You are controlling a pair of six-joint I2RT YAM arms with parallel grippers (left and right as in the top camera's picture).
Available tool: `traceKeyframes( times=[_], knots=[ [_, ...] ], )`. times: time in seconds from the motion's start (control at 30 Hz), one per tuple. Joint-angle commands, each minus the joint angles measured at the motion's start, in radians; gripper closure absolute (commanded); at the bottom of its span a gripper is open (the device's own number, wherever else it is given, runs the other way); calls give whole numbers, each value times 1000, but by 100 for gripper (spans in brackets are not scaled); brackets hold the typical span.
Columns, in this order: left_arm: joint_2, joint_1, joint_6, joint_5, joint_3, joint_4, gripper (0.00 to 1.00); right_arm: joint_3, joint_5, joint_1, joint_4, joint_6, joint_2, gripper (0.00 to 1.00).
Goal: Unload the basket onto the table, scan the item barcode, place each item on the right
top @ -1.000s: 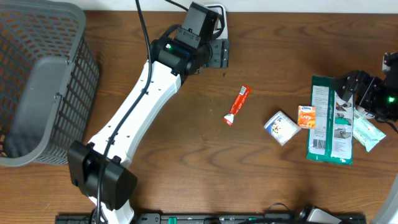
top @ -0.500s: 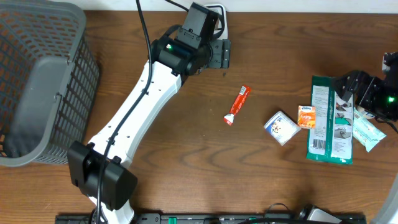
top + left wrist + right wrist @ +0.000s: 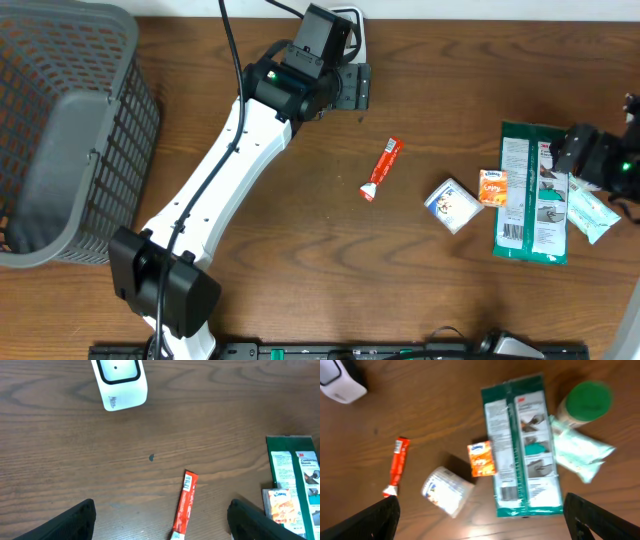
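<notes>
A white barcode scanner (image 3: 120, 382) stands at the table's far edge, just beyond my left gripper (image 3: 352, 88), which hovers open and empty above the wood; its fingertips (image 3: 75, 520) frame a red sachet (image 3: 184, 505). That sachet (image 3: 382, 168) lies mid-table. Further right lie a white tissue pack (image 3: 452, 204), a small orange packet (image 3: 492, 187) and a long green package (image 3: 533, 190) with its barcode facing up. My right gripper (image 3: 578, 152) hangs open over the green package's right side, holding nothing.
A grey mesh basket (image 3: 60, 130) fills the left end of the table. A pale green wipes pack (image 3: 580, 452) and a green-lidded bottle (image 3: 587, 400) sit right of the green package. The left arm stretches diagonally from the front edge.
My right gripper has drawn back to the right, off the green package's upper part. The left arm and all items stay where they were.
</notes>
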Motion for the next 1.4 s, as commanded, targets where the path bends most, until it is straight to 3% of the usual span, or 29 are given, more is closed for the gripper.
traceKeyframes(
  times=[0.0,0.17,0.37,0.8,1.03,1.37],
  knots=[
    [5,1,-2,-13,2,0,16,2,126,93,0,-44,-128,1],
    [5,1,-2,-13,2,0,16,2,226,296,92,-122,-303,1],
    [5,1,-2,-12,2,0,16,-88,188,426,398,-132,-574,1],
    [5,1,-2,-13,2,0,16,-775,89,433,930,-132,-1127,1],
    [5,1,-2,-12,2,0,16,-1115,87,433,1302,-132,-1283,1],
    [5,1,-2,-13,2,-1,16,-1452,92,433,1678,-132,-1283,1]
  ],
)
